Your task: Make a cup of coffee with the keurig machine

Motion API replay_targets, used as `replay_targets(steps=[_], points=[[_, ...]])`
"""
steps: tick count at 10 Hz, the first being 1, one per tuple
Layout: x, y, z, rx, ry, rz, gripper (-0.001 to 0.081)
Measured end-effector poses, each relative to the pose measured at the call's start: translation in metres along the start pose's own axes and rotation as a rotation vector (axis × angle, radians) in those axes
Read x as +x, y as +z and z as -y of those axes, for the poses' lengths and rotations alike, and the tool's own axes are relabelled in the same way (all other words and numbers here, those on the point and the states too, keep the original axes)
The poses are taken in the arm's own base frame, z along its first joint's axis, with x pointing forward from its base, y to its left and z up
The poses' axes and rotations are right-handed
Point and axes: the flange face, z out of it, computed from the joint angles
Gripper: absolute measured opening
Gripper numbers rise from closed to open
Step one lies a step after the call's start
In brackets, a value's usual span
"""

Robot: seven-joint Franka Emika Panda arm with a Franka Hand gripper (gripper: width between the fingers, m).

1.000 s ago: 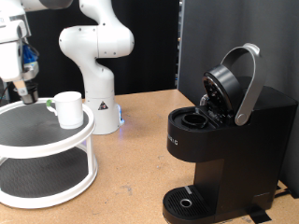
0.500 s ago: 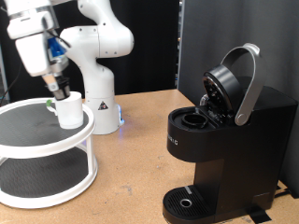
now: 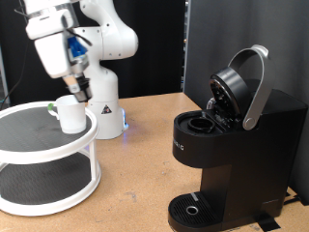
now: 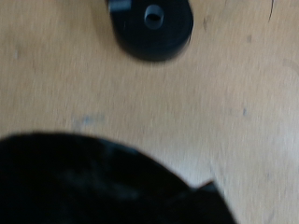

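In the exterior view the white cup stands on the top tier of a round white stand at the left. My gripper hangs just above the cup, slightly to its right; its fingertips are dark and small, and nothing shows between them. The black keurig machine stands at the right with its lid raised on the silver handle and its pod chamber open. The blurred wrist view shows the machine's round black drip tray on the wooden table and a dark mass; no fingers show there.
The white robot base stands behind the stand. The stand has a dark lower tier. A wooden table lies between stand and machine. A black backdrop rises behind the machine. The drip tray sits at the machine's foot.
The gripper has swept from the far left across the stand to above the cup, then shifted slightly right and up. The cup and the machine have not moved.
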Motion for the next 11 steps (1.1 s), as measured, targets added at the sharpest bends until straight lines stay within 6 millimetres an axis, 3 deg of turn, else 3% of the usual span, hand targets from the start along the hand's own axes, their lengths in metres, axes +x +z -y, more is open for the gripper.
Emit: replay_targets(steps=[6,11], points=[[0.076,0.009,0.057,0.054,-0.112,-0.066,0.0474],[0.097,0.017,0.067,0.054,-0.085,-0.107,0.0474]])
